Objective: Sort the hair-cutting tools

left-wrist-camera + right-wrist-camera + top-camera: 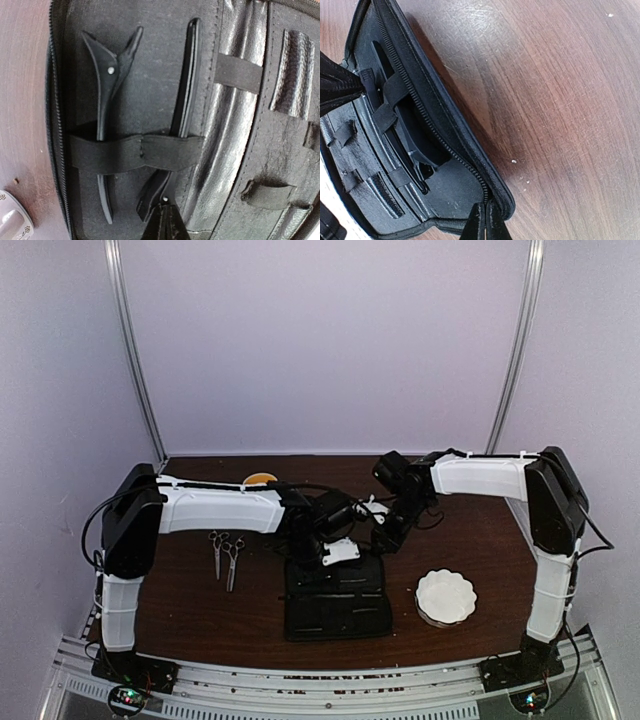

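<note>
Your left claw [162, 222] is clenched over the open black case [335, 615] in the middle of the table [480, 540]. Its tips meet at the tail end of the right-hand black clip [182, 100], but you cannot tell whether they actually pinch it. That clip lies tucked under the case's elastic band [135, 152], with the left-hand black clip [107, 95] just beside it under the same band, its forked end spread open. Your right claw [485, 225] is clenched too, its tips at the zipped rim of the case's corner; whether they hold the rim is unclear. The two silver scissors [216, 552] lie side by side on the bare table to the left of the case, apart from it and from both claws. A white dish [446, 597] sits on the table to the case's right.
</note>
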Controlling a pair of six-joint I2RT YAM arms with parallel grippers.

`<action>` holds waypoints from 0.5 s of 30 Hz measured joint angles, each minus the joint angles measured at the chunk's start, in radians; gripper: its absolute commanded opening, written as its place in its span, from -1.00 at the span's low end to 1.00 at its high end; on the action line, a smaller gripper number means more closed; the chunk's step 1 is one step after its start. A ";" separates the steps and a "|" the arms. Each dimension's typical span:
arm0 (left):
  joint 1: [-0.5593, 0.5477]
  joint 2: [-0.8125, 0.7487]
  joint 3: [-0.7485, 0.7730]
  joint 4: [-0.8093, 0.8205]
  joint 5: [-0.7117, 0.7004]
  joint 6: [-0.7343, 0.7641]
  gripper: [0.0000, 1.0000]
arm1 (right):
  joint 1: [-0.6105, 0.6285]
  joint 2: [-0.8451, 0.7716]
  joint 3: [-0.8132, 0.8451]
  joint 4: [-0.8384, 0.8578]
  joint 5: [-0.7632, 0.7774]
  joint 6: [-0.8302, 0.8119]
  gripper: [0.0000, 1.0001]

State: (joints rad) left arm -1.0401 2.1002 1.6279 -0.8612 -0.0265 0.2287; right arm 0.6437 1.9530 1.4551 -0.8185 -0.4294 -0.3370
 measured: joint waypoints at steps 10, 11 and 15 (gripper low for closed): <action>-0.002 0.000 0.000 0.045 0.023 0.000 -0.86 | 0.000 0.013 0.008 -0.001 0.000 0.000 -1.00; -0.002 0.000 -0.001 0.045 0.021 -0.001 -0.79 | 0.000 0.013 0.008 -0.002 0.000 0.000 -1.00; -0.002 -0.055 -0.085 0.062 -0.015 -0.008 0.87 | -0.007 0.013 0.013 -0.002 0.000 0.000 -1.00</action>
State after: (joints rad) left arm -1.0420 2.0457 1.5429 -0.7990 -0.0418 0.2207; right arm 0.6369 1.9659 1.4685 -0.8207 -0.4297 -0.3367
